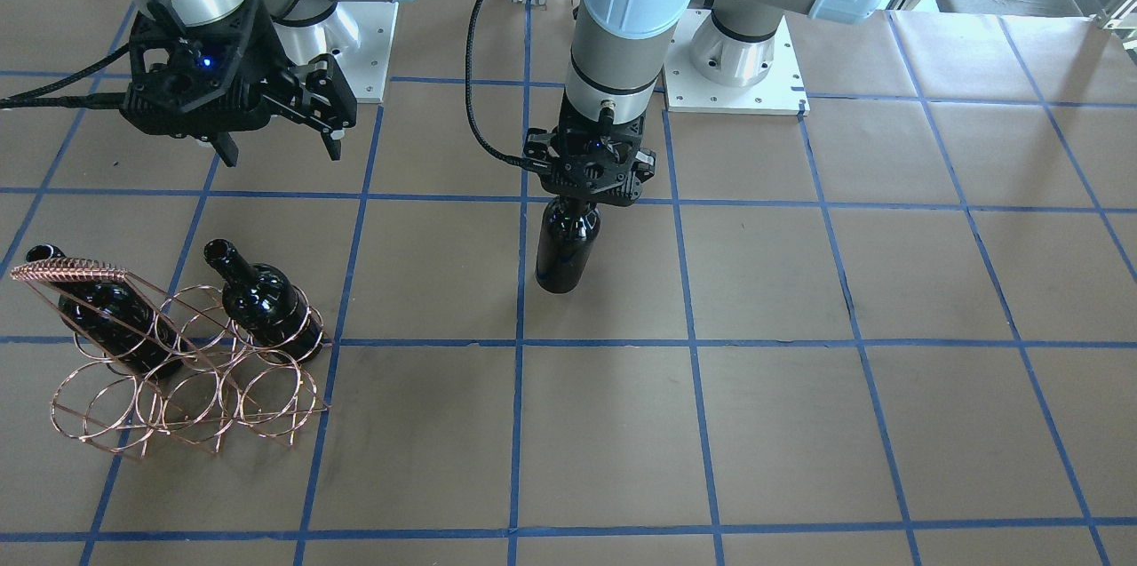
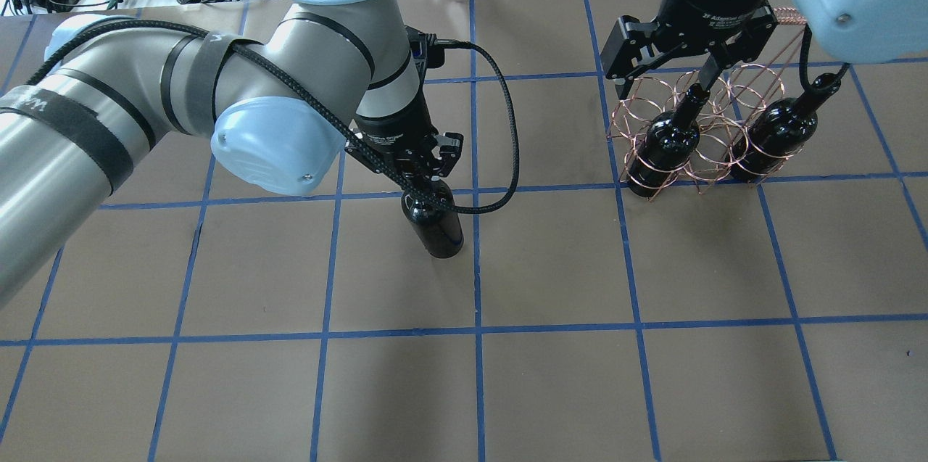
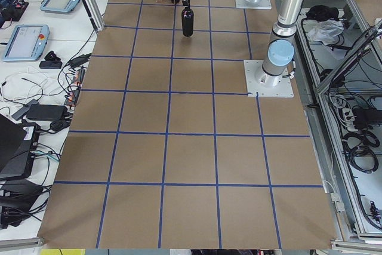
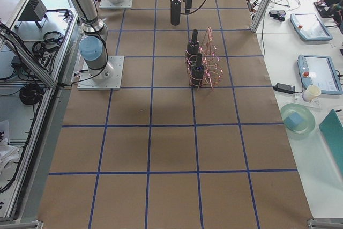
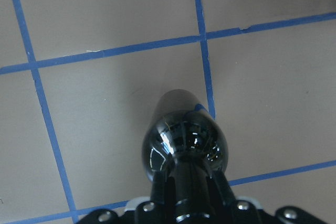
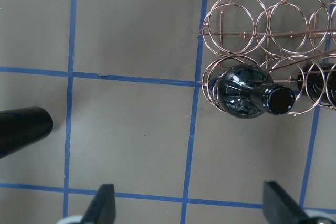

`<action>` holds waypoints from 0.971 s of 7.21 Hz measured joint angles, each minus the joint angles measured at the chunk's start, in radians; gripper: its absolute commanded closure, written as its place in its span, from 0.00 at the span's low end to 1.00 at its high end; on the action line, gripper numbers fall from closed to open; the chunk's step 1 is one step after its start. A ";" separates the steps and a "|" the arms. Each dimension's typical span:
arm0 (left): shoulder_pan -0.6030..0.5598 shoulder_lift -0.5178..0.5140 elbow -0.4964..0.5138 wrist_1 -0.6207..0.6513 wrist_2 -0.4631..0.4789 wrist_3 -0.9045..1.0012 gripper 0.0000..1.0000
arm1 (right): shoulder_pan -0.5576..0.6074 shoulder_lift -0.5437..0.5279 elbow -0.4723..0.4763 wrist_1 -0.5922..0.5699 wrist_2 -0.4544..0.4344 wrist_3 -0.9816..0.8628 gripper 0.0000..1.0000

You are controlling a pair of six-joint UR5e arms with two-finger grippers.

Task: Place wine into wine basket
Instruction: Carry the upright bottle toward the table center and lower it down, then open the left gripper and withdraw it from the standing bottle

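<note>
My left gripper (image 1: 584, 195) (image 2: 422, 183) is shut on the neck of a near-black wine bottle (image 1: 565, 253) (image 2: 436, 225) and holds it upright near the table's middle. In the left wrist view the fingers (image 5: 157, 190) clamp the neck above the bottle's shoulder (image 5: 185, 142). The copper wire wine basket (image 1: 71, 270) (image 2: 790, 12) (image 6: 239, 33) stands on the robot's right side. It holds two more bottles (image 1: 115, 313) (image 1: 266, 299) (image 2: 667, 146) (image 2: 772, 132). My right gripper (image 1: 282, 155) (image 2: 665, 81) (image 6: 191, 205) is open and empty above the basket's edge.
The brown paper table top carries a grid of blue tape lines (image 1: 520, 424). The arms' white base plates (image 1: 737, 77) sit at the robot's side of the table. The held bottle's base shows at the left edge of the right wrist view (image 6: 21, 129).
</note>
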 measured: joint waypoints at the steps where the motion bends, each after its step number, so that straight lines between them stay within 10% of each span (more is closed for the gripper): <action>1: -0.003 0.001 -0.007 0.000 -0.001 0.001 1.00 | -0.001 0.000 0.003 0.000 0.000 0.000 0.00; 2: -0.009 0.001 -0.010 0.000 0.000 0.001 0.88 | -0.001 0.000 0.005 -0.001 0.000 0.000 0.00; 3: -0.017 0.001 -0.012 -0.001 0.000 0.000 0.47 | -0.001 0.000 0.005 -0.002 0.000 0.000 0.00; 5: -0.029 0.000 -0.013 -0.001 0.001 0.000 0.00 | -0.001 0.000 0.005 -0.002 0.000 -0.001 0.00; 7: -0.028 0.008 -0.008 0.003 0.002 0.004 0.00 | -0.001 0.000 0.006 -0.001 0.000 -0.002 0.00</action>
